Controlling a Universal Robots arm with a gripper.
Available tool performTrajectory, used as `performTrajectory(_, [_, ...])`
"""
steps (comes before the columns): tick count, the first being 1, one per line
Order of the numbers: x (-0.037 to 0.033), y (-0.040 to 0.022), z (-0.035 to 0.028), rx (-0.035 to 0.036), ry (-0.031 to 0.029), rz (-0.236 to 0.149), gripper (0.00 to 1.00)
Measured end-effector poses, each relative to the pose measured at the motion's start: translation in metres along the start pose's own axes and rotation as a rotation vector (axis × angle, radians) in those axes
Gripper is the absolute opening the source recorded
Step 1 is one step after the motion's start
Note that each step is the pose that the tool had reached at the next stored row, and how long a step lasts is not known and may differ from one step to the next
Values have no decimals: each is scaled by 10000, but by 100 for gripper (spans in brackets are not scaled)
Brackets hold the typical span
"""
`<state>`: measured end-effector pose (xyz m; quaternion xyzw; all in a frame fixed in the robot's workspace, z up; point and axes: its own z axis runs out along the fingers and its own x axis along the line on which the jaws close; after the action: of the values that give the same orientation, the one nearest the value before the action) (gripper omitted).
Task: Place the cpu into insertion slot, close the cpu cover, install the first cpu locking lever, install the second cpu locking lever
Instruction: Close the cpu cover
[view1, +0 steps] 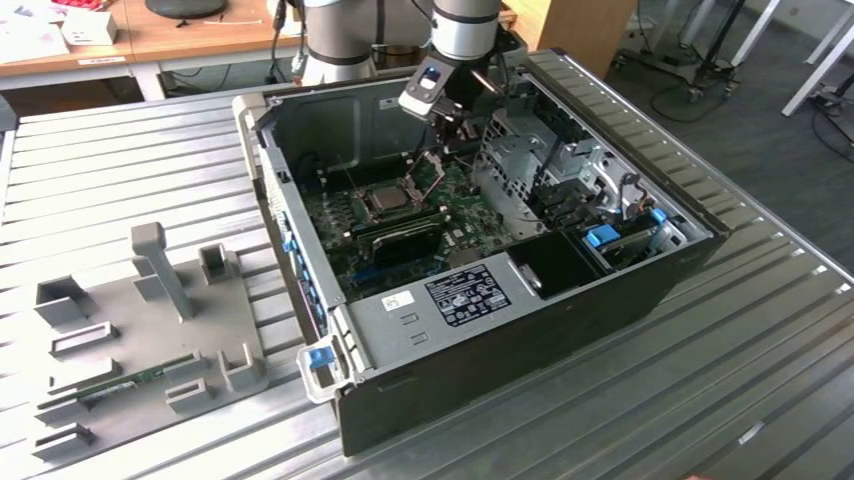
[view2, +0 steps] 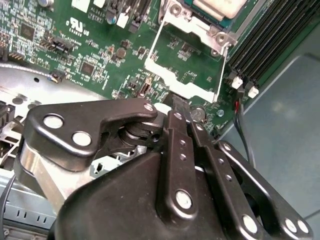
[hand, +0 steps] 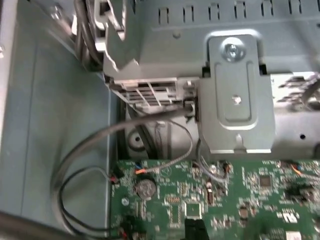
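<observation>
You can see the cpu (view2: 220, 6) lying flat inside the insertion slot (view2: 200, 21), so that step looks done. The cpu cover (view2: 155, 67) is not down. It stands tipped up from the side of the insertion slot that faces your arm (I think it was left up so the chip could drop in). You can see green board through its big window.

Your end effector (view2: 179, 102) hangs low inside the computer case (view1: 534, 330), just beside the insertion slot and right at the free edge of the cover. Its fingers (view2: 172, 150) look pressed together, with nothing between them. I cannot tell if the tip touches the cover or only sits next to it. A closed, thin tip probably fits best in this tight spot.

A thin wire lever (view2: 221, 70) runs up along the cover, so I think the locking is not done.

The long black memory sticks (view2: 265, 45) sit on the other side of the insertion slot. The case lies on the tabletop (view1: 747, 400).
</observation>
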<state>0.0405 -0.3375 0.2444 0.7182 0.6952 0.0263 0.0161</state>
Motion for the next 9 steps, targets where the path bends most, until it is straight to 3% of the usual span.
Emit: performTrajectory(9, [6, -128, -7, -6, 1, 0, 10])
